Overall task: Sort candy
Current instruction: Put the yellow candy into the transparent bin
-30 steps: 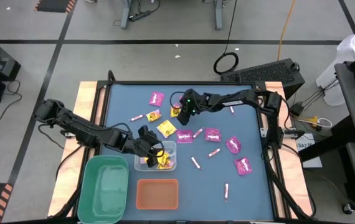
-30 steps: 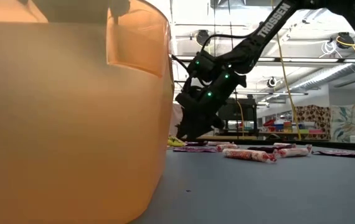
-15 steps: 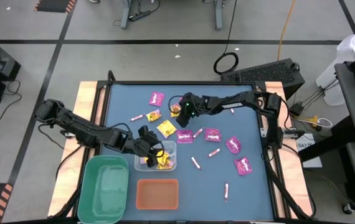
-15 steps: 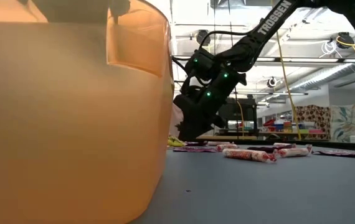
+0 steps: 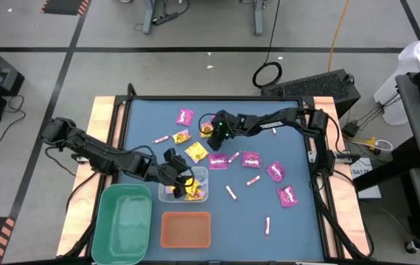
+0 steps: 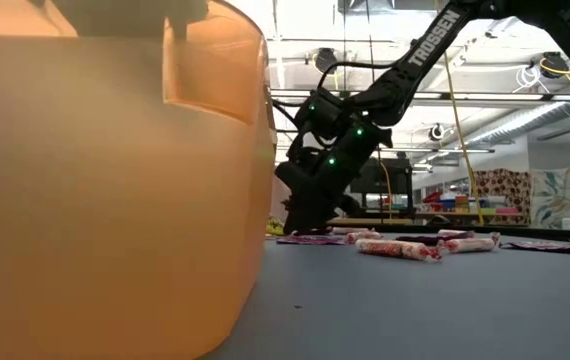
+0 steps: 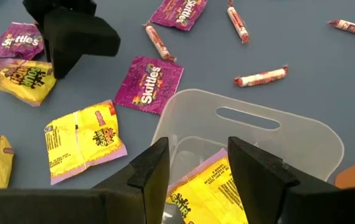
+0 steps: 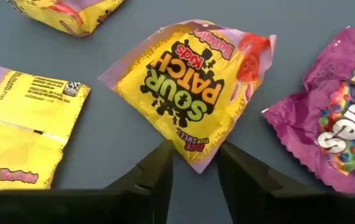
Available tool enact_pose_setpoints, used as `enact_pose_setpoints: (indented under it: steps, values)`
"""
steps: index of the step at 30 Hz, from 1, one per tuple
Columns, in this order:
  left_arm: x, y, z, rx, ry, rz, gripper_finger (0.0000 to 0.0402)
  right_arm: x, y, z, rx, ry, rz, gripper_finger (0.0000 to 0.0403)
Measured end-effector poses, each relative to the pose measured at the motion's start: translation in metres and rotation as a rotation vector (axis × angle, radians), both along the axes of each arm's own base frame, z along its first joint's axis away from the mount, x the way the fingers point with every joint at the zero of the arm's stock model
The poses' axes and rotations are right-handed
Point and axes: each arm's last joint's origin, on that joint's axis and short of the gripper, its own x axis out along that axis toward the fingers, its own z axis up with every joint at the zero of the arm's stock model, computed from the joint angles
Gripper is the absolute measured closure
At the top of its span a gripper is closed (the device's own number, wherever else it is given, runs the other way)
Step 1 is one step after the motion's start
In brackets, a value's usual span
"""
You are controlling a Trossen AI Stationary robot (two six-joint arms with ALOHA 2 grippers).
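Right gripper lowered onto a yellow packet

The right gripper [image 5: 211,130] has been brought down leftward, fingers parted astride the yellow packet [image 8: 193,68]; the left gripper [image 5: 183,181], fingers apart, is held over the clear bin [image 7: 302,134].

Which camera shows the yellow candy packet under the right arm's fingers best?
The right wrist view: the yellow packet lies mid-picture, label readable. The high view shows a yellow speck; the left wrist view shows it partly.
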Motion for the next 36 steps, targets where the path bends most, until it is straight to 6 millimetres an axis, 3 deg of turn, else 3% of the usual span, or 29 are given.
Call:
enact_pose_setpoints:
  steps: [8,15,23,29,36]
  values:
    - [0.000,0.000,0.000,0.020,0.008,-0.018,0.0233,0.001,0.001,-0.005,-0.025,0.015,0.066,0.0395]
    - [0.000,0.000,0.000,0.020,0.008,-0.018,0.0233,0.000,0.009,0.005,-0.037,0.017,0.105,0.0402]
    - [0.000,0.000,0.000,0.019,0.008,-0.019,0.0233,-0.016,0.048,0.037,0.037,0.151,0.188,0.0403]
    - [0.000,0.000,0.000,0.015,0.006,-0.020,0.0233,-0.026,0.073,0.040,0.040,0.291,0.142,0.0403]
    - [0.000,0.000,0.000,0.011,0.005,-0.016,0.0233,-0.029,0.086,0.039,0.009,0.348,0.125,0.0403]
